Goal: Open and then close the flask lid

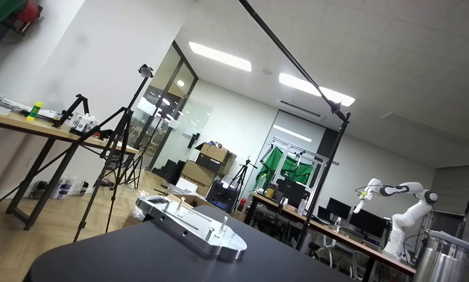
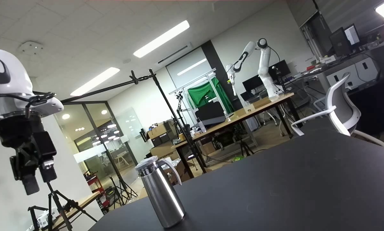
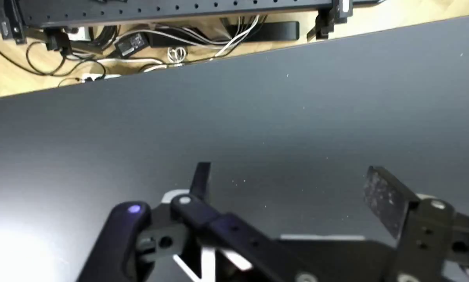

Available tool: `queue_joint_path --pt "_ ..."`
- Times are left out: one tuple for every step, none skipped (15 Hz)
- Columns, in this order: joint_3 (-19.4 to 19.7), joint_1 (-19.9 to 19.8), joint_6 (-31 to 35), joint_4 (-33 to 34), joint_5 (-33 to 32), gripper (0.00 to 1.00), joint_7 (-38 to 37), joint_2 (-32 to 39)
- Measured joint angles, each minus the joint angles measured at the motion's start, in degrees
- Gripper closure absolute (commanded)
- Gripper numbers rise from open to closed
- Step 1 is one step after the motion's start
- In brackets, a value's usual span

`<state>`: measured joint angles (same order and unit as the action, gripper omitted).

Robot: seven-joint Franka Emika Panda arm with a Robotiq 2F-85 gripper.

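Observation:
The flask [image 2: 162, 194] is a silver metal jug with a handle. It stands on the black table in an exterior view, tilted only because the camera is. Its grey lid [image 2: 146, 162] sits on top and looks shut. The flask [image 1: 442, 264] is cut off at the lower right corner in an exterior view, where its lid [image 1: 459, 239] also shows. My gripper [image 2: 40, 178] hangs in the air to the image left of the flask, higher than it and apart from it. In the wrist view my gripper [image 3: 291, 182] is open with nothing between its fingers. The flask is out of the wrist view.
The black table [image 2: 275, 183] carries a silver metal plate [image 1: 197, 227] with upright pegs. A grey-white chair [image 2: 341, 106] stands at its edge. A perforated black rail [image 3: 179, 8] and cables [image 3: 203, 37] lie beyond the table edge. Tripods and a second white arm stand farther off.

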<state>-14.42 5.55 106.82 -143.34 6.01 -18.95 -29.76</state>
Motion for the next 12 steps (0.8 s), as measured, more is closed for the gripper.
queue_joint_path --pt "0.2 -0.7 1.5 0.5 -1.3 0.00 0.0 0.4" --pt "0.5 -1.4 2.8 1.4 -2.6 0.25 0.0 0.9" --pt "1.0 -2.4 4.0 2.9 -3.9 0.26 0.0 1.7" --pt "1.5 -3.3 4.9 4.7 -4.7 0.34 -0.1 2.9" --pt "2.0 -4.2 5.5 7.0 -5.3 0.40 -0.1 4.4" --pt "2.5 -5.0 6.0 9.6 -5.9 0.49 -0.2 6.4" --pt "2.9 -5.7 6.1 12.3 -6.3 0.55 -0.5 8.5" --pt "3.2 -6.4 6.1 15.0 -6.8 0.61 -0.8 11.0" --pt "3.4 -6.8 6.0 17.9 -7.4 0.69 -1.4 13.7" --pt "3.6 -6.9 5.9 20.7 -7.8 0.75 -2.0 16.4" --pt "3.6 -6.9 5.8 23.4 -8.2 0.83 -2.8 19.1" --pt "3.7 -6.8 5.7 26.0 -8.4 0.89 -3.6 21.6"
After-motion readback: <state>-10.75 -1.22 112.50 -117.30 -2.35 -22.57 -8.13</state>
